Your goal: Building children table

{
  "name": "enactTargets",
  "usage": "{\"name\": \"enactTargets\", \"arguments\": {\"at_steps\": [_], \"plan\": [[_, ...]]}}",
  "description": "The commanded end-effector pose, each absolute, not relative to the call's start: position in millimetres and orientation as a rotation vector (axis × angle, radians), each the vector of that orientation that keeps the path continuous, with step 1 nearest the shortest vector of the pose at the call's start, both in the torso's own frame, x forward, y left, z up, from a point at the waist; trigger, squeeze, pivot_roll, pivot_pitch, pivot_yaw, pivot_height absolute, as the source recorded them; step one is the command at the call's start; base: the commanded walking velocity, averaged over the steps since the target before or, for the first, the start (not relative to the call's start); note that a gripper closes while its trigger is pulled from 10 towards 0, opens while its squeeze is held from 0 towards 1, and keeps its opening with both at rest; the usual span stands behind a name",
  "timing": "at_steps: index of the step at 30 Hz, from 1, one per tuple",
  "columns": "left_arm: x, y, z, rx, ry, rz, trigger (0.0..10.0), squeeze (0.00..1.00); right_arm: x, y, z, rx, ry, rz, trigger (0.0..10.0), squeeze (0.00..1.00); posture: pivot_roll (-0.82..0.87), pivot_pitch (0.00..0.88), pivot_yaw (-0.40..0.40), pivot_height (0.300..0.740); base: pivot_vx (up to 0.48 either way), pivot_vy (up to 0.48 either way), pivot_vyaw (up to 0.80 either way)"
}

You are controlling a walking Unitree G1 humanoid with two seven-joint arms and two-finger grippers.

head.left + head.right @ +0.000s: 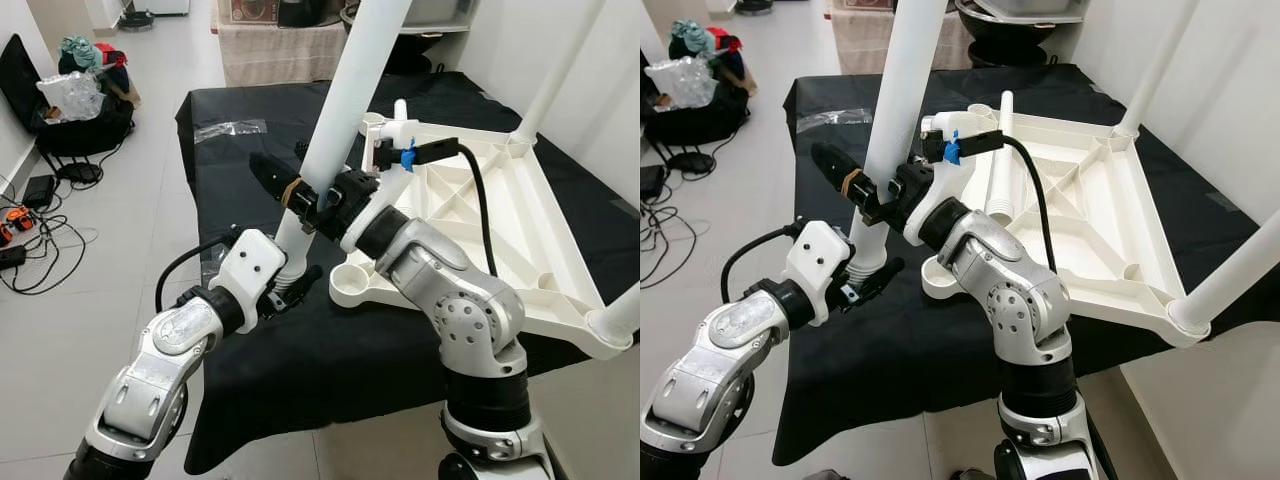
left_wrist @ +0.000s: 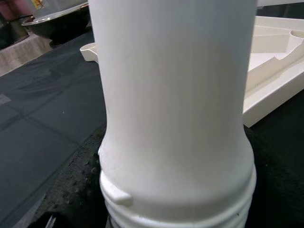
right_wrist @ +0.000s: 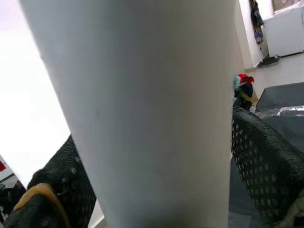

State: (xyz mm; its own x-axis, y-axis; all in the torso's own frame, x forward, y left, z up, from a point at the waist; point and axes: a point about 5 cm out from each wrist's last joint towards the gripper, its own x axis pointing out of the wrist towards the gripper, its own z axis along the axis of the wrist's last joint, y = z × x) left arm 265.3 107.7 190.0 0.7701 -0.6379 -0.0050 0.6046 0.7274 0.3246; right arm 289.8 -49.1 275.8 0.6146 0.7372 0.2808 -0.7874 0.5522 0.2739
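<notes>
Black-draped counter (image 1: 250,330), tabletop (image 1: 500,230) upside down, both claws, left (image 1: 290,283) and right (image 1: 300,195), clamped on the leg (image 1: 345,110): tilt it now and the threads could cross at the socket (image 1: 352,280)!

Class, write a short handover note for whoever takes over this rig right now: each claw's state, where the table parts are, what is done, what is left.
Left claw: gripping the threaded lower end of the loose white leg.
Right claw: clamped on the same leg higher up.
The leg is held tilted, just beside the near corner socket of the upside-down tabletop on the black cloth.
Done: two legs stand in the right-hand corners.
A fourth leg lies on the tabletop.
Left: seat the held leg in the near socket, then fit the lying one.
</notes>
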Motion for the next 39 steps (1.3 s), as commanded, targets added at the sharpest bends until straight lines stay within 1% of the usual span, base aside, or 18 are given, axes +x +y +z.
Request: {"name": "enactTargets", "arguments": {"at_steps": [1, 21, 22, 39], "plan": [[252.9, 89.2, 188.7, 0.35, -0.135, -0.823, 10.0, 0.0, 287.7, -41.6, 283.1, 0.399, -0.147, 0.946, 10.0, 0.0, 0.01, 0.086, -0.045, 0.74, 0.0, 0.0, 0.0], [247.6, 91.4, 183.7, 0.375, -0.115, -0.855, 10.0, 0.0, 286.0, -41.6, 283.5, 0.397, -0.127, 0.956, 10.0, 0.0, 0.01, 0.094, -0.044, 0.74, 0.0, 0.0, 0.0], [247.3, 91.8, 183.8, 0.375, -0.115, -0.856, 10.0, 0.0, 285.4, -41.2, 283.2, 0.392, -0.13, 0.958, 0.0, 0.0, 0.01, 0.096, -0.044, 0.74, 0.0, 0.0, 0.0], [249.0, 95.8, 185.7, 0.396, -0.13, -0.853, 10.0, 0.0, 286.1, -42.5, 281.9, 0.382, -0.129, 0.943, 0.0, 0.0, 0.01, 0.099, -0.04, 0.74, 0.0, 0.0, 0.0]]}}
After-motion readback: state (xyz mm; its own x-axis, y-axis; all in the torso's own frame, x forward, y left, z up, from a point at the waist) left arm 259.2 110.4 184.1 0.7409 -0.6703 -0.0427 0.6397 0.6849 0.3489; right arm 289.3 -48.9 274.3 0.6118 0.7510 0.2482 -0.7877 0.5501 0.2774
